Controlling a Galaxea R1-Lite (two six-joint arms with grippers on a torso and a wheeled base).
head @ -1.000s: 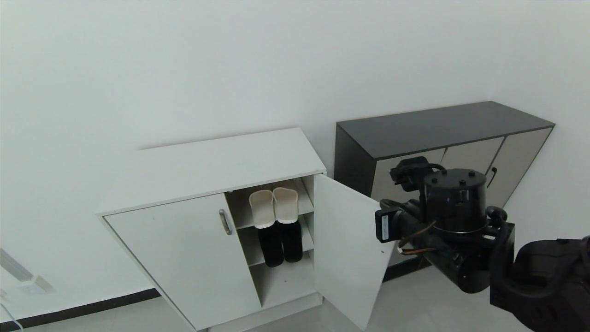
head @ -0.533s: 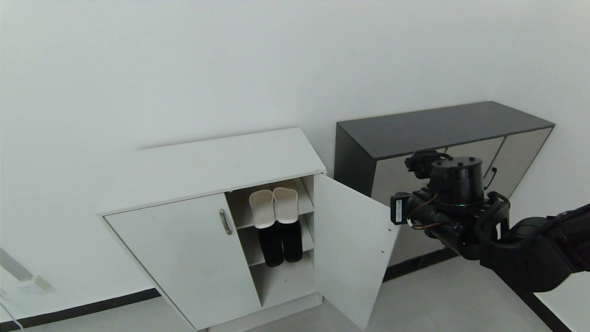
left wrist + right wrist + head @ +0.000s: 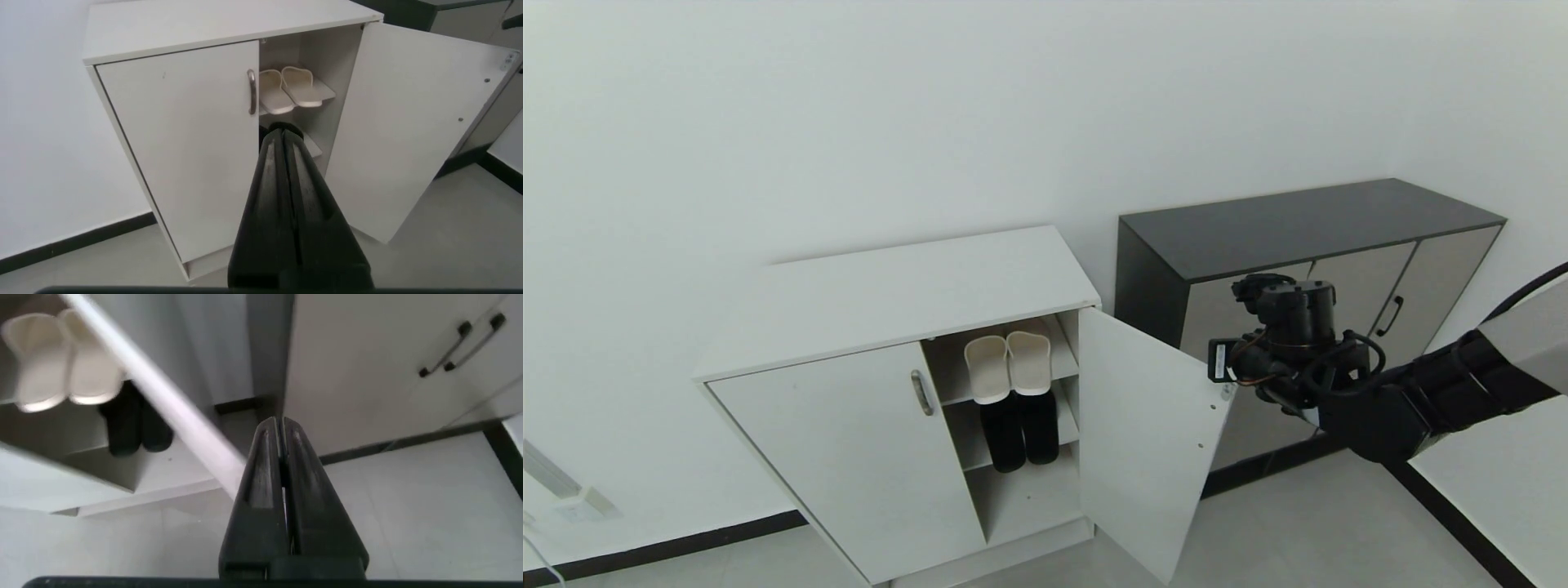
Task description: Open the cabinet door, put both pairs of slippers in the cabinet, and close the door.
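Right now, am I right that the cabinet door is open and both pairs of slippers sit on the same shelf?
Not quite: the door is open, but the pairs sit on different shelves. The head view shows the white slippers on the upper shelf and the black slippers on the middle shelf.

The right arm (image 3: 1405, 404) is matte black. Looped black cables (image 3: 1354, 358), orange wires (image 3: 1246, 378) and a white label (image 3: 1219, 362) crowd its wrist

Plain white wall (image 3: 931, 98); black baseboard (image 3: 670, 549); pale grey floor (image 3: 1274, 531); dark sideboard (image 3: 1307, 220) against wall.
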